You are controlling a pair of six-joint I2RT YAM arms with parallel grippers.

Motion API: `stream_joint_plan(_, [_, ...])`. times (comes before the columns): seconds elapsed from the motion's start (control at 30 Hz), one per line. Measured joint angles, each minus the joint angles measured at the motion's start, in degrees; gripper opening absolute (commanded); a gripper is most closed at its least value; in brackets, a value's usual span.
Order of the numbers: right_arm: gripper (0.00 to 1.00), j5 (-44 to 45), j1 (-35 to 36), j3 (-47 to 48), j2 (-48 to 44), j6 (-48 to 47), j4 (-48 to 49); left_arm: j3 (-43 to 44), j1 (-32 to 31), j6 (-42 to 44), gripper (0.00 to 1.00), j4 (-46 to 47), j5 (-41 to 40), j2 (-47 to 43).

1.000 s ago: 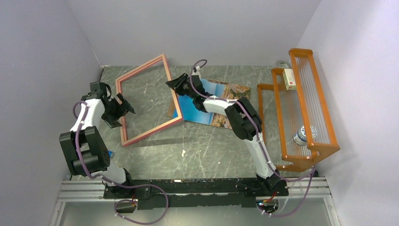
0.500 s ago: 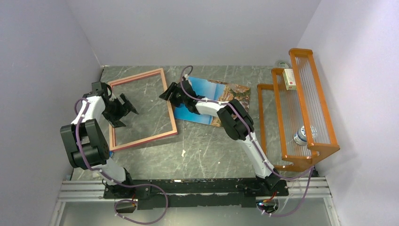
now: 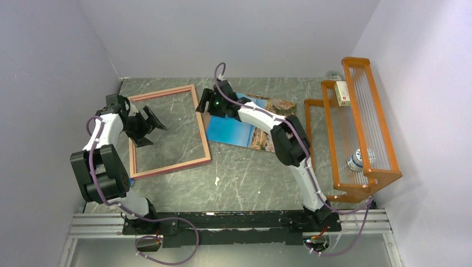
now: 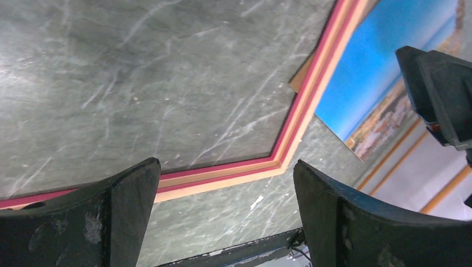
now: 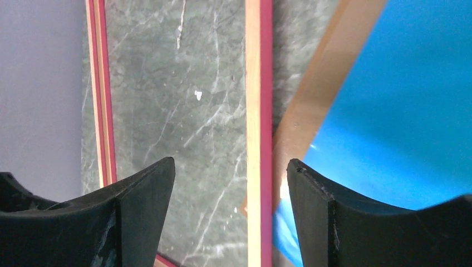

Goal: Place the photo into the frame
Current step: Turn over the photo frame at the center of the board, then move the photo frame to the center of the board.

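Note:
The frame (image 3: 170, 169) lies flat on the table at left centre, with a pale wood and pink edge. Its corner (image 4: 289, 139) and right rail (image 5: 259, 111) show in the wrist views. To its right lies the photo (image 3: 242, 127), blue sky and brown rock face up (image 4: 367, 72) (image 5: 412, 111), on a brown backing board (image 5: 323, 83). My right gripper (image 3: 205, 104) hovers open over the frame's right rail, the rail between its fingertips (image 5: 231, 167) and untouched. My left gripper (image 3: 147, 124) stands open and empty above the frame's left side (image 4: 225, 167).
An orange wire rack (image 3: 356, 128) stands at the right with a small box (image 3: 342, 93) on top and a can (image 3: 359, 160) inside. A white scrap (image 3: 217, 181) lies on the grey marbled table (image 3: 250, 172). Walls close in on three sides.
The frame, held tilted up by my right gripper a second ago, has dropped flat onto the table. The right gripper opened and let it go. The left gripper stayed open.

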Motion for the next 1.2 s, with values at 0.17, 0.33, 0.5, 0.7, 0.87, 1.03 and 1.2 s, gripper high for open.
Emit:
stream_joint_plan(0.17, [0.70, 2.60, -1.81, -2.14, -8.48, -5.25, -7.74, -0.92, -1.60, -0.20, 0.94, 2.54, 4.57, -0.57])
stream_joint_plan(0.33, [0.65, 4.07, -2.91, -13.97, -20.15, -8.44, -11.30, -2.69, -10.51, -1.09, 0.94, 5.35, 7.08, -1.20])
stream_joint_plan(0.5, [0.57, 2.34, -5.11, -29.24, -29.66, -8.66, -12.61, -5.14, -22.80, -5.99, 0.85, 12.85, 8.48, -1.44])
stream_joint_plan(0.7, [0.58, -0.31, -10.80, -39.60, -35.87, -8.57, -12.94, -3.32, -33.86, -12.63, 0.76, 21.07, 7.93, 4.44])
stream_joint_plan(0.87, [0.61, 2.08, -11.37, -41.66, -38.73, -8.87, -13.62, 1.64, -38.66, -14.27, 0.73, 22.32, 5.62, 13.99])
stream_joint_plan(1.03, [0.62, 5.35, -14.12, -42.66, -40.30, -9.09, -15.50, 3.06, -40.63, -14.56, 0.74, 21.46, 2.14, 18.88])
stream_joint_plan(1.2, [0.62, 8.52, -16.81, -44.15, -41.03, -9.94, -17.07, 3.04, -40.72, -15.43, 0.83, 17.44, -4.24, 18.56])
